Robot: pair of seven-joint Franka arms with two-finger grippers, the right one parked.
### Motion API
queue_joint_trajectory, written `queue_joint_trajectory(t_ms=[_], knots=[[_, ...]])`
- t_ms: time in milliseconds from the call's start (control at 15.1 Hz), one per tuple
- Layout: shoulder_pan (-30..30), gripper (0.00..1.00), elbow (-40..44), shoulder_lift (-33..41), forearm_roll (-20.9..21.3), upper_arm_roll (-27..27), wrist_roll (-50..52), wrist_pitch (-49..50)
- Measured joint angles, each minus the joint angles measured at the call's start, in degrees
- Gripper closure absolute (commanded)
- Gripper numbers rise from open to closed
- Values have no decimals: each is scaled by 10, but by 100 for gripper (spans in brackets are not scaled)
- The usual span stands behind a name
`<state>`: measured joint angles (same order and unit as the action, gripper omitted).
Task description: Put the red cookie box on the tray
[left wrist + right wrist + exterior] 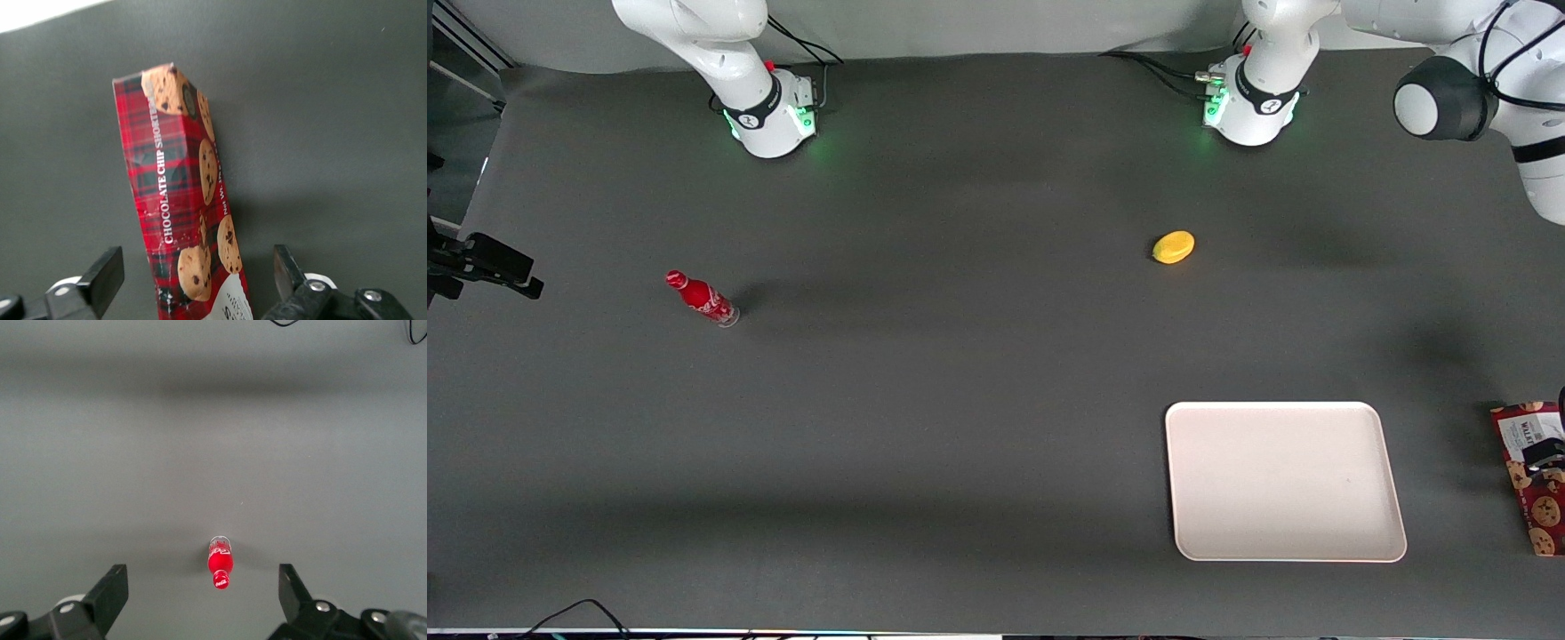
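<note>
Dark grey matting covers the whole table, and the box [1530, 480] lies at its extreme working-arm end, partly cut off by the edge of the front view. Its long axis runs roughly toward and away from the front camera, with the white label panel at the end farther from that camera. The tray [1392, 498] sits just beside it, toward the parked arm's end, with a strip of bare mat between the two; nothing lies on the tray.

In the left wrist view the gripper [197, 277] hangs over the box's label end with its fingers [107, 273] spread wide, one on each long side of the box and neither touching it. So the jaws straddle the narrow width, which is the grip the box allows. The box stretches away from the gripper along its length, so the hold would come near one end rather than mid-length, and I judge the free end may sag or swing when lifted.

Once gripped, the carry is a short sideways shift toward the tray.

A lemon [1173, 247] and a bottle [702, 299] lie well apart from all this.
</note>
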<state>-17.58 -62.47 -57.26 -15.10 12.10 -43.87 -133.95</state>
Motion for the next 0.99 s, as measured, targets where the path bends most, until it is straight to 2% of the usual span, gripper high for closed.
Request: queue_joint_trajectory(t_ms=[132, 264, 330, 462, 528, 991], knots=[[-2, 10, 0, -6, -2, 0, 0, 1], [-2, 29, 0, -9, -8, -1, 0, 4], [-2, 45, 0, -11, -15, -1, 0, 6], [-4, 91, 0, -15, -21, -1, -1, 13], [-5, 100, 0, -15, -21, -1, -1, 16], [-5, 100, 12, -15, -20, 1, -6, 37]])
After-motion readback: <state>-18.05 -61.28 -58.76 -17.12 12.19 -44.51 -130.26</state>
